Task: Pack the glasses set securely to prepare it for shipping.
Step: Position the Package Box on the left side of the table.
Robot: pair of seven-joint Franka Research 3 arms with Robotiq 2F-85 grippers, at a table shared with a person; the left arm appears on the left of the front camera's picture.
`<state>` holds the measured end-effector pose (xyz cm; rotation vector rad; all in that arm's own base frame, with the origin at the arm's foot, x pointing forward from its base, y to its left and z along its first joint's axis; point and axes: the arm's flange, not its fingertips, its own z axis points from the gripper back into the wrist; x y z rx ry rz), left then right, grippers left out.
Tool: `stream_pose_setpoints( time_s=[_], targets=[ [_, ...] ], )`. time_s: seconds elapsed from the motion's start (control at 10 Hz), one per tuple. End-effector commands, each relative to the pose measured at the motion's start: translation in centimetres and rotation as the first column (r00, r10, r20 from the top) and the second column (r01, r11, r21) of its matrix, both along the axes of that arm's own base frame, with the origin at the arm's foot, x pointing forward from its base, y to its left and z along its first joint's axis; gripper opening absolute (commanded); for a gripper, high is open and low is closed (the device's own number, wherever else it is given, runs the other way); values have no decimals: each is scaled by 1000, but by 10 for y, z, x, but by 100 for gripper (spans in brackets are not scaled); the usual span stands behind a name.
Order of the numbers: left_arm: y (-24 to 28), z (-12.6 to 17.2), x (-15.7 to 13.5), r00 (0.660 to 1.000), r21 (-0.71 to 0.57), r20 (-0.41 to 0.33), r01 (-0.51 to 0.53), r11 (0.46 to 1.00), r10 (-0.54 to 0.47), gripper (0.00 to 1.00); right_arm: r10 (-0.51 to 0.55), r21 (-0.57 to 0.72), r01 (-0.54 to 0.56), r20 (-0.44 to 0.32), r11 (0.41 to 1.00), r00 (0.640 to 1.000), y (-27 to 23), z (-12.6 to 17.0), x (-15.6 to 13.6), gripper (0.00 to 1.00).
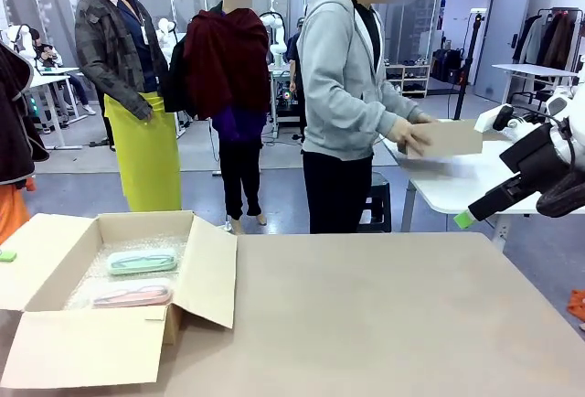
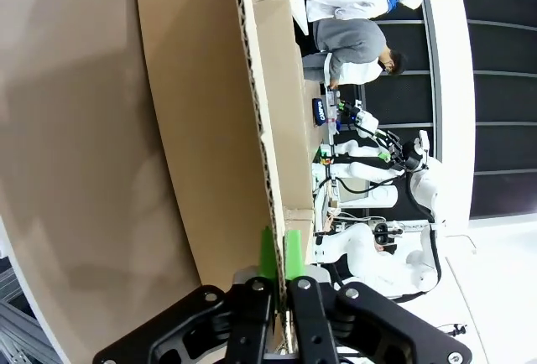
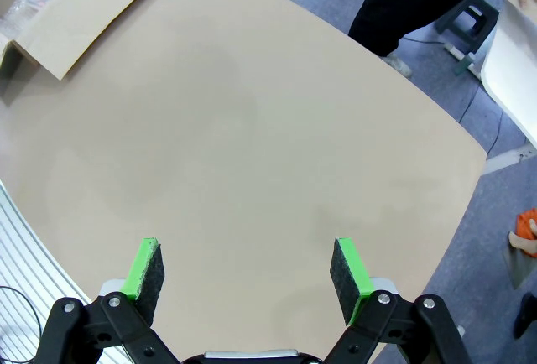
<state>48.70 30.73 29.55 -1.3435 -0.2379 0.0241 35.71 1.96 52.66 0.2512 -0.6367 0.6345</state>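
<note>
Lying side by side in an open cardboard box (image 1: 183, 301) at the near left of the bench (image 1: 384, 324), the glasses set shows clearly in the front view: the mint green case (image 1: 142, 261) rests farther from the camera and the pink case (image 1: 132, 295) nearer, both on bubble wrap (image 1: 87, 280) that lines the box floor. All the box flaps are folded outward. The right gripper (image 1: 464, 219) hangs above the bench's far right edge, one green tip visible, well apart from the box; from this angle I cannot tell how its fingers stand. At the far side a person in a grey hoodie (image 1: 343, 77) stands turned toward a white side table (image 1: 475, 182), both hands on a flat piece of cardboard (image 1: 448, 138).

From the left wrist view, the left gripper (image 2: 279, 255) has its two green fingers (image 2: 268, 253) pressed together on the edge of a cardboard flap (image 2: 210, 121), the corrugated rim running up between them. Bare bench surface lies to the picture's left of the flap.

From the right wrist view, the right gripper (image 3: 247, 267) hovers over bare bench with its fingers (image 3: 144, 265) spread wide and nothing between them. The box corner and a glimpse of the cases in bubble wrap sit at the upper left, far from the gripper.
</note>
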Motion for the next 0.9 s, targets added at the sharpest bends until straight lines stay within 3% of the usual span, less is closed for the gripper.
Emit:
stream_pose_setpoints(
  time_s=[0.0,0.8],
  targets=[
    [0,9,3,1000,-16,-8,24,1000,-24,5,-18,3,18,-8,1000,1000,3,1,-2,100],
    [0,2,1,1000,3,3,2,1000,-2,5,-18,3,18,-8,1000,1000,3,1,-2,100]
  ],
)
